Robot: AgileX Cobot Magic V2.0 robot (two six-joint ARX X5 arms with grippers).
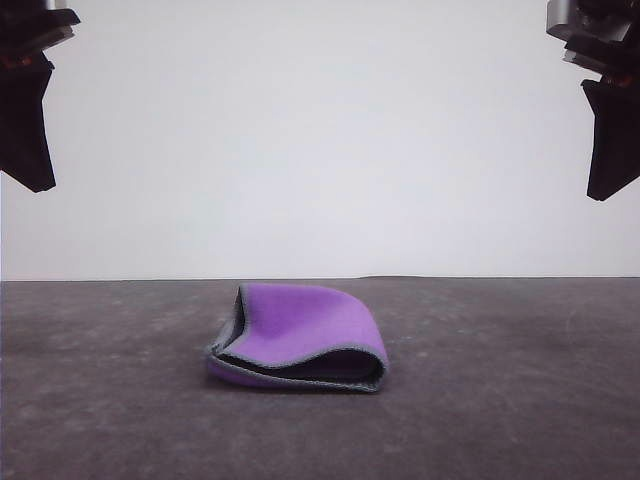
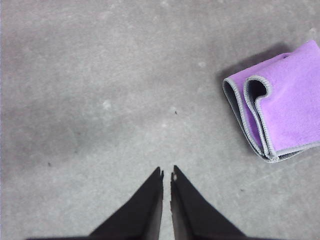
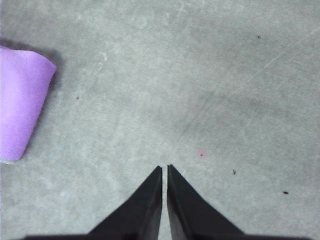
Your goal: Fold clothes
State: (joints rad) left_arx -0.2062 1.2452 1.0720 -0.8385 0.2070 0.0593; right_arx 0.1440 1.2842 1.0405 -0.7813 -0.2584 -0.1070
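The grey tabletop (image 1: 120, 400) carries the cloth (image 1: 300, 340) near its middle, folded over with purple outside, a dark inner face at the open mouth and the stitched grey edge doubled along one side, so the folding looks largely done. The left gripper (image 2: 167, 175) and right gripper (image 3: 164, 169) hang high and well apart from it, each with tips nearly together and holding nothing, probably pulled clear. No brand, label or writing is readable anywhere.

Folded cloth (image 1: 300, 335) on grey table (image 1: 110, 400)
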